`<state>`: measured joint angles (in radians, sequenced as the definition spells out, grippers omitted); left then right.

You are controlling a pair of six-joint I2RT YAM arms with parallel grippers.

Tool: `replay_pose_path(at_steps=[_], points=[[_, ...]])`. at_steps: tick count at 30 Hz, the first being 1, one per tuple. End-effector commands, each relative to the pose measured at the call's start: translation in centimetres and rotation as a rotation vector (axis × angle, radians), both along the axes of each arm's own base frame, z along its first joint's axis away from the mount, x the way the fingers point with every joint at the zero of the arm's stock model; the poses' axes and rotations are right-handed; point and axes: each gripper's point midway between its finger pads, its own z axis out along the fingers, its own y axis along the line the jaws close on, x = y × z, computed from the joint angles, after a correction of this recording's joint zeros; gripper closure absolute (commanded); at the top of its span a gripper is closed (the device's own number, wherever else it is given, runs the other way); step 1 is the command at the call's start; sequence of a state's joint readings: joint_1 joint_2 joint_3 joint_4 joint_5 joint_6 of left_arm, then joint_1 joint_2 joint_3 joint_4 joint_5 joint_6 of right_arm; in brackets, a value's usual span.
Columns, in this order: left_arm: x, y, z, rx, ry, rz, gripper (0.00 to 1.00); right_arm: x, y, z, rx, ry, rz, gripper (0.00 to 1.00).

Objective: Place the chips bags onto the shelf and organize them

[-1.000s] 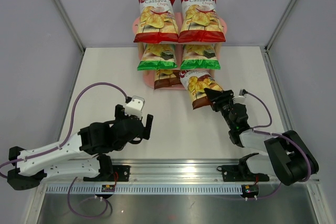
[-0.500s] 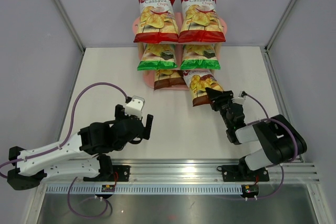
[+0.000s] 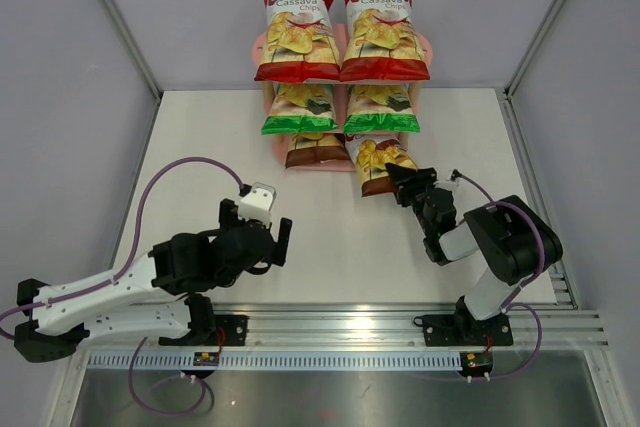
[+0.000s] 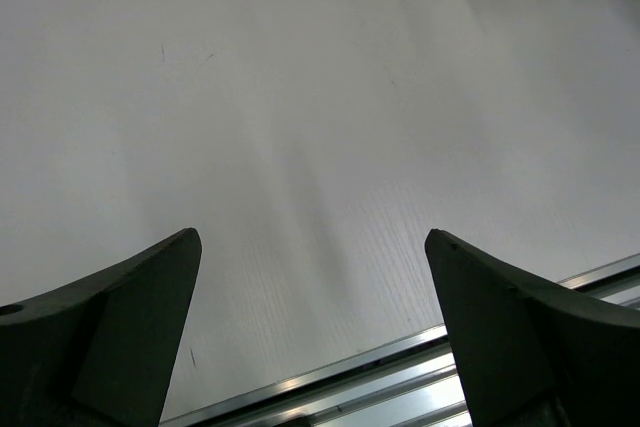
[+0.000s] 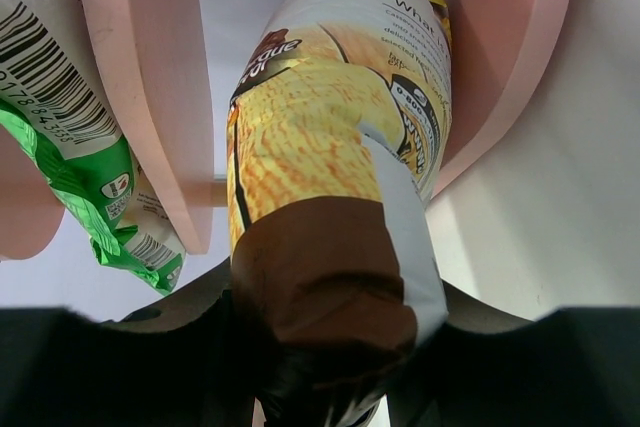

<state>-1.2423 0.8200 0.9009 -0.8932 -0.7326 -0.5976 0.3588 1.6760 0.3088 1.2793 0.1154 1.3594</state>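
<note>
The pink shelf (image 3: 276, 152) stands at the table's far edge. Two red chips bags (image 3: 297, 35) (image 3: 382, 31) lie on its top tier, two green bags (image 3: 298, 107) (image 3: 380, 107) on the middle tier, and one dark brown bag (image 3: 317, 150) on the bottom tier at left. My right gripper (image 3: 402, 184) is shut on the bottom end of a second dark brown bag (image 3: 378, 164) (image 5: 335, 187), whose upper part reaches in between the pink boards (image 5: 150, 77) on the bottom tier's right side. My left gripper (image 3: 256, 230) (image 4: 312, 247) hangs open over bare table, nothing between its fingers.
A metal rail (image 3: 340, 325) runs along the near table edge under the arm bases. Grey walls enclose the table on three sides. The white tabletop (image 3: 330, 237) spreads between the shelf and the arms.
My right gripper has pushed the dark brown bag back and leftward into the bottom tier and straightened it. The left arm has stayed still.
</note>
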Motion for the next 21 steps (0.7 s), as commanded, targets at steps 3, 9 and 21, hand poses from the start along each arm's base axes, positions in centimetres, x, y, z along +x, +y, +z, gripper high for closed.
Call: replay_pose_path(at_steps=[3,9,21], points=[[0.2,-0.5,0.3,0.001,-0.011,-0.011,0.01,0.0,1.4,8.3,0.107,-0.296,0.045,0.79],[0.2,-0.3,0.3,-0.002,-0.011,-0.008,0.01,-0.1,1.5,8.0,0.096,-0.284,0.036,0.79],[0.1,0.0,0.5,-0.015,-0.014,-0.006,0.01,2.2,-0.6,7.0,0.026,-0.282,-0.115,0.78]])
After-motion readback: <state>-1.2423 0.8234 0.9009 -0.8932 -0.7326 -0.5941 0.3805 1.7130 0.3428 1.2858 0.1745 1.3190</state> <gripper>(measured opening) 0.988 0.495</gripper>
